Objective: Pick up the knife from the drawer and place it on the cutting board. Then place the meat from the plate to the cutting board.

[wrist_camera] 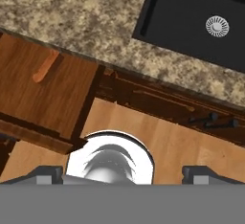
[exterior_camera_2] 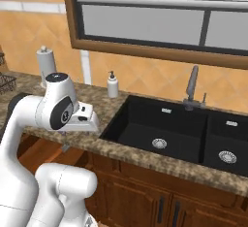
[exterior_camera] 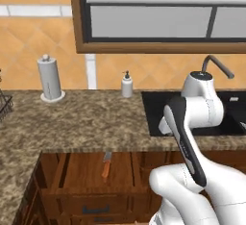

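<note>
orange tiled wall (exterior_camera: 29, 41), framed window (exterior_camera: 158, 17), granite counter (exterior_camera: 86, 118), black sink (exterior_camera_2: 164, 129).

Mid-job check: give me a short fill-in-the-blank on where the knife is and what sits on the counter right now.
1. The orange-handled knife lies inside the open reddish-brown wooden ____.
2. The white paper towel roll stands on the speckled stone counter, to the ____ of the small white soap dispenser in the left base view.
3. The black basin set into the counter is a ____.
4. The gripper has its jaws ____, holding nothing.

Missing words: drawer; left; sink; open
</note>
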Available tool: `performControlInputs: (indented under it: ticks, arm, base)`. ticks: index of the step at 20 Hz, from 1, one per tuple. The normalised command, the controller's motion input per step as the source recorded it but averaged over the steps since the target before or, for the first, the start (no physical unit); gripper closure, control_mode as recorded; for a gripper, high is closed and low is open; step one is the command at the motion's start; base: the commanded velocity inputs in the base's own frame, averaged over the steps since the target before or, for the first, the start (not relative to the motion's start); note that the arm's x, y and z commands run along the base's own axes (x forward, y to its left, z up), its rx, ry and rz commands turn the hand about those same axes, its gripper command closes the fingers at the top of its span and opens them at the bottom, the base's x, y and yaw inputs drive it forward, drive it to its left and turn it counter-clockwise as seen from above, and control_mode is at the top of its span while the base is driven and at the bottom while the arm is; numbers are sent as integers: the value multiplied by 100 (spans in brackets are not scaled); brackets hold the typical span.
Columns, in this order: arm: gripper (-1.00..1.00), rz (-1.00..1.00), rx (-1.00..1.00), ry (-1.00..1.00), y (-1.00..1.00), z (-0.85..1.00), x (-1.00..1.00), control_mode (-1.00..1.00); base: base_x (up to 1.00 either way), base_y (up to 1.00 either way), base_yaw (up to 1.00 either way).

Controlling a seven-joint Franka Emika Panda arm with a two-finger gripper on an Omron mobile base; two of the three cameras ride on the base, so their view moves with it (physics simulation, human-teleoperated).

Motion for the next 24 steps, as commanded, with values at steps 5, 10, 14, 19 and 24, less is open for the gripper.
performControlInputs:
  ticks: [5, 10, 14, 19, 24]
  arm:
    - [-100, 0, 0, 0, 0, 0, 0, 100]
    - [-100, 0, 0, 0, 0, 0, 0, 100]
    - [-100, 0, 0, 0, 0, 0, 0, 100]
    - [-100, 0, 0, 0, 0, 0, 0, -100]
    - [-100, -8, -1, 0, 48, -30, 0, -100]
  base:
    - [0, -48, 45]
    - [-3, -70, 41]
    - [0, -21, 36]
    - [-1, -3, 19]
    - [0, 0, 0]
